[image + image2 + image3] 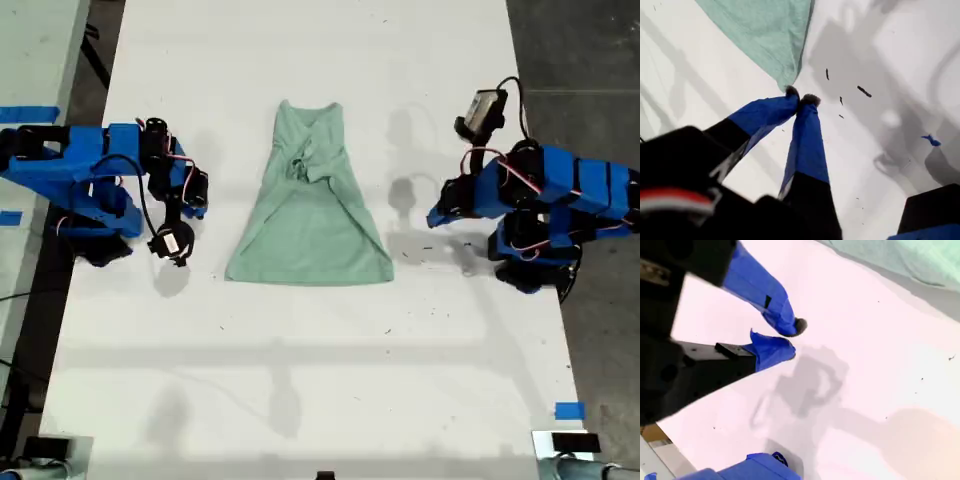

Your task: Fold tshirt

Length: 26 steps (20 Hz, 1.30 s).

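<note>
The pale mint-green tshirt lies on the white table, collar toward the exterior view's top, hem spread wide below, its sleeves folded in and bunched over the chest. My first gripper belongs to the arm at the exterior view's right. It hangs shut and empty, apart from the tshirt, whose hem corner shows just past its fingertips. My second gripper, on the arm at the exterior view's left, is open by a narrow gap, holds nothing and stands clear of the tshirt's edge.
A blue tape piece marks the table near the exterior view's lower right. Small dark specks dot the surface. A second table with blue tape stands at the exterior view's left. Dark floor borders the right.
</note>
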Motion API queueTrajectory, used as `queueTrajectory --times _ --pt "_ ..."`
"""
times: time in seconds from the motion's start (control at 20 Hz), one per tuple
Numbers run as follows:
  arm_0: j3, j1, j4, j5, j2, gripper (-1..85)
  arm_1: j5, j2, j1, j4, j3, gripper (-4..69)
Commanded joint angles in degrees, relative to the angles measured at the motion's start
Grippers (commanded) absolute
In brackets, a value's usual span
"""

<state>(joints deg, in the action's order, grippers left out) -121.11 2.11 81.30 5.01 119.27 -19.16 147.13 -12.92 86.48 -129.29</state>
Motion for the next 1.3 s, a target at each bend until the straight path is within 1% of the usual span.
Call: queueTrajectory --times 0.0,0.1,0.15,0.3,0.65,0.8,0.85,0.9,0.95,1.0,1.1,1.25 --pt "0.4 -1.5 -0.5 -1.3 2.3 4.6 0.5 0.9 2.0 -2.0 0.5 8.6" --pt "1.2 -1.0 -1.0 -1.0 1.7 10.4 -1.2 -2.5 3.5 -5.4 2.0 25.1" --pt "1.8 -0.8 -0.9 -0.6 1.4 11.9 -2.3 -5.4 4.1 -6.9 2.9 27.4" --pt "3.1 -0.5 -0.7 0.1 0.8 13.9 -4.4 -14.1 4.2 -11.4 2.8 29.1" --pt "3.4 -1.1 -2.9 0.5 -1.5 12.1 -6.8 -36.7 4.6 -27.4 2.5 29.6" --pt "3.5 -1.1 -3.0 0.5 -1.8 11.0 -7.1 -47.5 5.2 -32.5 4.6 27.8" --pt "3.5 -1.1 -3.0 0.5 -1.8 10.9 -7.0 -51.2 5.3 -33.4 5.7 23.7" --pt "3.5 -1.1 -3.0 0.5 -1.8 10.8 -6.4 -54.1 5.4 -33.7 6.6 6.1" --pt "3.5 -1.1 -3.0 0.5 -1.8 10.7 -5.7 -54.9 5.2 -33.0 7.2 -1.4" --pt "3.5 -1.1 -3.0 0.5 -1.8 10.5 -6.2 -54.4 5.3 -33.0 7.1 -1.4" --pt "3.4 -1.1 -3.0 0.5 -1.8 10.4 -6.7 -53.0 5.2 -28.7 9.0 -1.4" --pt "3.3 -1.2 -3.0 0.5 -1.8 10.0 -7.2 -49.7 7.8 -15.6 18.5 -1.4"
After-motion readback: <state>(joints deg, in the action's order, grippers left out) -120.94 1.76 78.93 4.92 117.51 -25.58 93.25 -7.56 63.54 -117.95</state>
